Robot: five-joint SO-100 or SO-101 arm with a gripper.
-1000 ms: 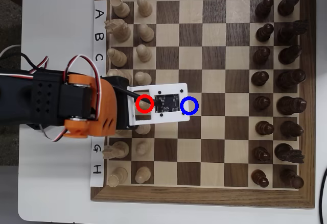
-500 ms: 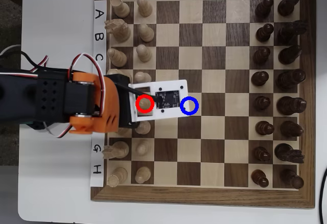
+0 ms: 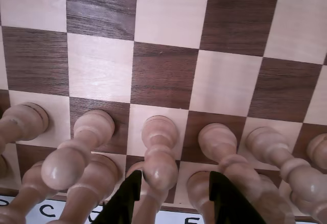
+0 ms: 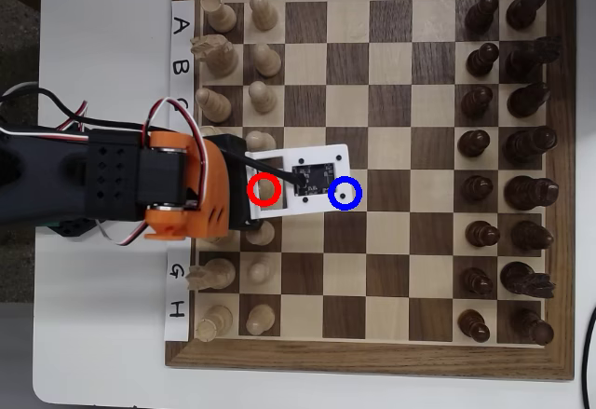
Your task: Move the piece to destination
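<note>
Pawn (image 3: 159, 155) of pale turned wood, ball-headed and smooth, stands just ahead of my claw (image 3: 174, 183), its head between my spread black fingers (image 3: 225, 196), not gripped. Neighbouring pawns (image 3: 69, 165) crowd either side; closing off-centre could, I judge, topple one or let the round head slip. Blue-ringed square (image 4: 345, 193) lies beyond, empty.

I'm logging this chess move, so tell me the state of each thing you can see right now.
gripper: open, fingers either side of a pawn, not closed on it.
pale pawn: upright in the red ring, not lifted.
blue-ringed square: empty.
dark pieces: upright on rows 7 and 8.
</note>
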